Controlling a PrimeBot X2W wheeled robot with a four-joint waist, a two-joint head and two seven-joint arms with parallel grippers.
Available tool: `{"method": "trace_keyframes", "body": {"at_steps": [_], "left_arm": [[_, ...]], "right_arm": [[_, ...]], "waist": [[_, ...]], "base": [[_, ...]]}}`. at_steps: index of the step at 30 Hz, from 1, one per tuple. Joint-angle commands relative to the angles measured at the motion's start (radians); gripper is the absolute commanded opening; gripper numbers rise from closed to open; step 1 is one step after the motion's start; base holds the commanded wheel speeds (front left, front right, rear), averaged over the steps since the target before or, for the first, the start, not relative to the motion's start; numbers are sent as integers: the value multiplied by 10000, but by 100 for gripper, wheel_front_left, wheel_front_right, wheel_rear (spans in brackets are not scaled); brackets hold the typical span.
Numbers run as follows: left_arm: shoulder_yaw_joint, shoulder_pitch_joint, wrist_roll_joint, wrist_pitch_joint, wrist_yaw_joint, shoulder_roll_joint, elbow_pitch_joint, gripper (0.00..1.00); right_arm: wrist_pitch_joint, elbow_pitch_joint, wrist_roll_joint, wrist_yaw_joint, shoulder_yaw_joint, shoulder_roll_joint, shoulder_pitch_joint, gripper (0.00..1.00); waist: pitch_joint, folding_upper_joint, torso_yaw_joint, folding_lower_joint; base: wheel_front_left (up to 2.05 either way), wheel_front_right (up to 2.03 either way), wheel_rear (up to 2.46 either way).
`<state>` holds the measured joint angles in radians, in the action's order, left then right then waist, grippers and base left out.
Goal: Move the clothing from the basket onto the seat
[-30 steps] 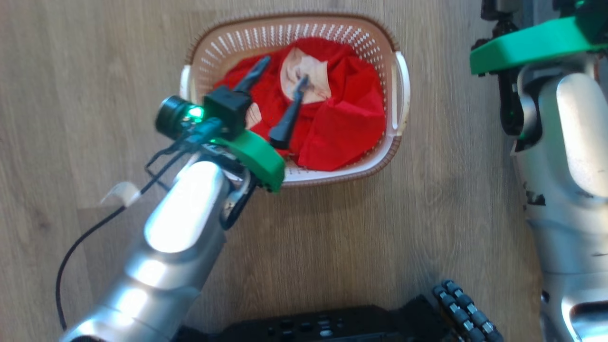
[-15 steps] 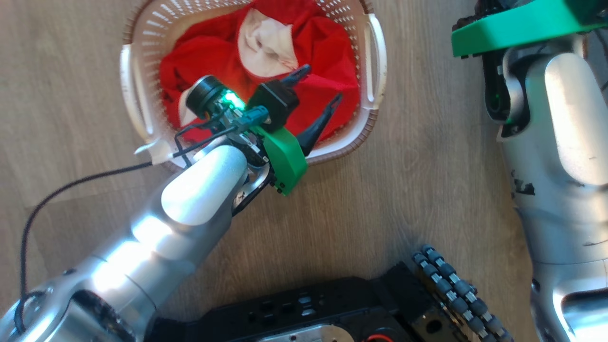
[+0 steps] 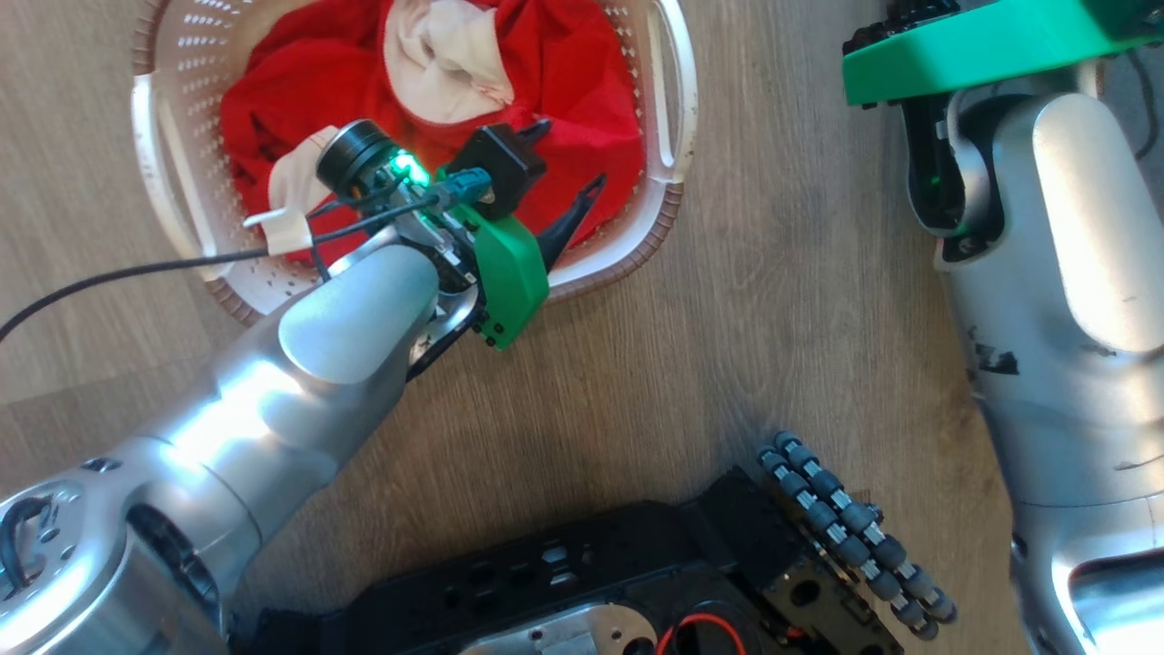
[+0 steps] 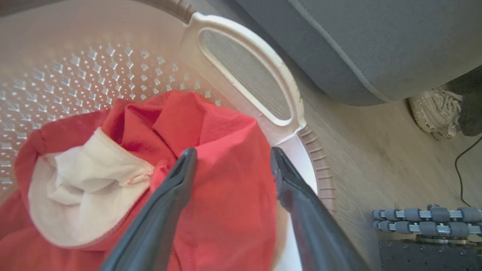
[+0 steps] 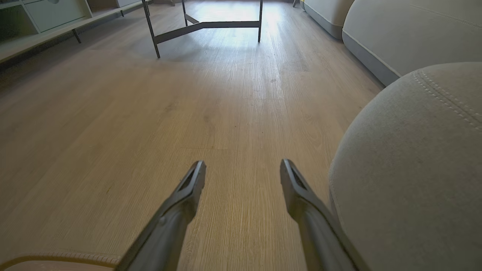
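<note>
The cream perforated basket [image 3: 671, 100] with a brown rim stands on the wooden floor at the upper left of the head view. It holds the red clothing [image 3: 582, 82] with white patches. My left gripper [image 3: 568, 155] hangs open over the pile's right part, near the right handle. In the left wrist view its fingers [image 4: 184, 169] straddle a red fold [image 4: 229, 143] without closing on it; the handle [image 4: 244, 67] lies just beyond. The grey seat [image 4: 357, 45] is past the basket. My right gripper [image 5: 243, 167] is open and empty above the floor, beside the seat's rounded corner [image 5: 406, 169].
My own black base with roller wheels [image 3: 846, 528] lies close in front of the basket. A pale shoe [image 4: 437, 109] and a thin cable rest on the floor by the seat. Dark table legs [image 5: 203, 26] stand farther off, and a low shelf [image 5: 45, 22] lines the far left.
The head camera has shifted, so the basket sits higher and further left in view. My left gripper has swung from the pile's middle to its right side, still open.
</note>
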<state>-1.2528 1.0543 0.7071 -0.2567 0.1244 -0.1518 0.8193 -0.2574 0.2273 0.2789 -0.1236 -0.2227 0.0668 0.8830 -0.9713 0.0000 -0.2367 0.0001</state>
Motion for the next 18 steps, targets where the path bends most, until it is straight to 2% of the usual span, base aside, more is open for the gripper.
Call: {"method": "trace_keyframes", "body": {"at_steps": [1, 10, 14, 18], "left_arm": [[-36, 97, 154, -36, 63, -84, 7, 100], [-258, 341, 229, 311, 63, -71, 782, 100], [-269, 544, -276, 304, 63, -22, 1452, 100], [-272, 618, -1274, 404, 63, 130, 2140, 100]], "right_arm": [[-44, -331, 100, -71, -97, -164, -126, 100], [-44, -422, 344, -71, -150, -165, -134, 100], [-44, -469, 429, -71, -151, -165, -146, 100], [-44, -468, 514, -71, -130, -165, -160, 100]], "waist": [[-104, 0, -109, -1], [-349, 0, -367, -1], [-426, 0, -447, -1], [-464, 0, -495, -1]], "base": [[0, 0, 0], [0, 0, 0], [0, 0, 0], [0, 0, 0]]}}
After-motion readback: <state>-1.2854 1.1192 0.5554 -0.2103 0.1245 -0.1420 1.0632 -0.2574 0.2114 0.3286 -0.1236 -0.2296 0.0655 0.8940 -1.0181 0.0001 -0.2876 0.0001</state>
